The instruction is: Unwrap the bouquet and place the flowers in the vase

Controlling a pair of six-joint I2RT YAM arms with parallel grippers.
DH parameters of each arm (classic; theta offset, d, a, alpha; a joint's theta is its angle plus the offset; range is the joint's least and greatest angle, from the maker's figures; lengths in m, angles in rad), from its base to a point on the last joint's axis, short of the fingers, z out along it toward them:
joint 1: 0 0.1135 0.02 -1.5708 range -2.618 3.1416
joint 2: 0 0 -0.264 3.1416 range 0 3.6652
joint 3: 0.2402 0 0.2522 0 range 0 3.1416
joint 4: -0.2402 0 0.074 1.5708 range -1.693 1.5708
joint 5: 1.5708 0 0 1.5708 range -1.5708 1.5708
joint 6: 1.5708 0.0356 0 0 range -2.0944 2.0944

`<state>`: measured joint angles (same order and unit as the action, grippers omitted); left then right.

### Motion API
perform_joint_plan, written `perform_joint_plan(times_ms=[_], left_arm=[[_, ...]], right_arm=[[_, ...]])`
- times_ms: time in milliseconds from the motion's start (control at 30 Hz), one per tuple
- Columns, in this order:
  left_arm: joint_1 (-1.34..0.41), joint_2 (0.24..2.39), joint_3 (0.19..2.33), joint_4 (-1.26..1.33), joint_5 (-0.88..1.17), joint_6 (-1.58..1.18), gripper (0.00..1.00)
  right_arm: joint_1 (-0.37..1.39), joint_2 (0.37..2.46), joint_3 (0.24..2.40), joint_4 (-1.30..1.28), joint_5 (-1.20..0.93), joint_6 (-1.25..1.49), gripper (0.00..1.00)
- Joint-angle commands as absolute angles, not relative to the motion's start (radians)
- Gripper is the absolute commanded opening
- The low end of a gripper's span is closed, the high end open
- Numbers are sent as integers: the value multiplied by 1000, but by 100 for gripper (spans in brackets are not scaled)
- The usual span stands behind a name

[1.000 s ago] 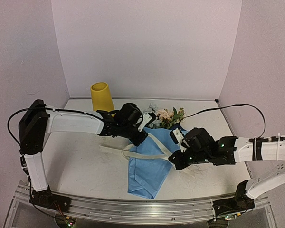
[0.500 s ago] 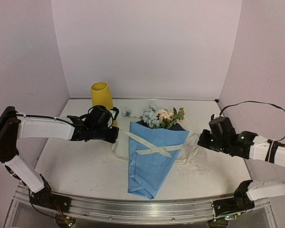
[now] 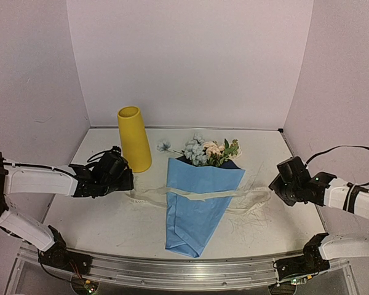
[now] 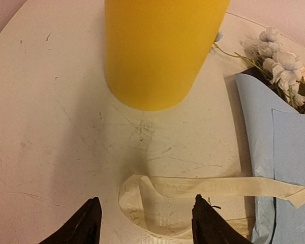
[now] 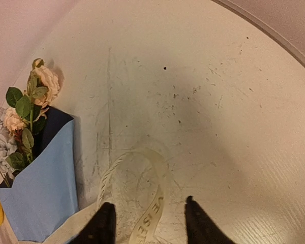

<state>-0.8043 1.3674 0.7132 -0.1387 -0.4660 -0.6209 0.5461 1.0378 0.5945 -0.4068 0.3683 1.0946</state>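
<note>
In the middle of the table the bouquet lies flat, its pointed end toward me and its blooms toward the back wall. The vase stands upright just to its left, apart from it. A cream ribbon runs slack across the paper cone, with one loop trailing out on each side.

My left gripper sits low over the left loop with its fingers spread, pinching nothing. My right gripper is the same over the right loop, parted and empty.

I judge the paper to be light and thin. It should be stiff enough to hold a fold, but it will likely slide on this smooth top if I pull only one edge. So I would take the overlapping light blue flap at its free edge and keep the other arm ready to pin the cone.

The flowers look featherweight, with soft heads that crush easily. I would grip them low on the bundled stems, which are hidden in the paper, and never by the blooms. The vase looks tall and narrow-mouthed, so a sideways knock could tip it.
</note>
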Motion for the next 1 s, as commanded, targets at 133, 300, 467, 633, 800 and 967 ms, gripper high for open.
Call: perform_joint_plan(times_ms=[133,300,467,633,800,967], left_arm=[[-798,1355,729,-134,-424,-551,80],[-798,1431,811,-64,-201,-451,71],[-798,1493,837,56,-134,-464,63],[-798,1584,879,132,-106,-485,61],[-798,1668,927,155,-94,-492,58],[-798,1762,993,162,-74,-482,57]], right_arm=[[544,1052,722,-371,289,774,81],[608,1158,796,-316,182,689,74],[629,1279,824,-215,136,691,64],[605,1432,891,-165,126,704,59],[566,1517,905,-123,89,722,59],[532,1573,886,-62,52,732,55]])
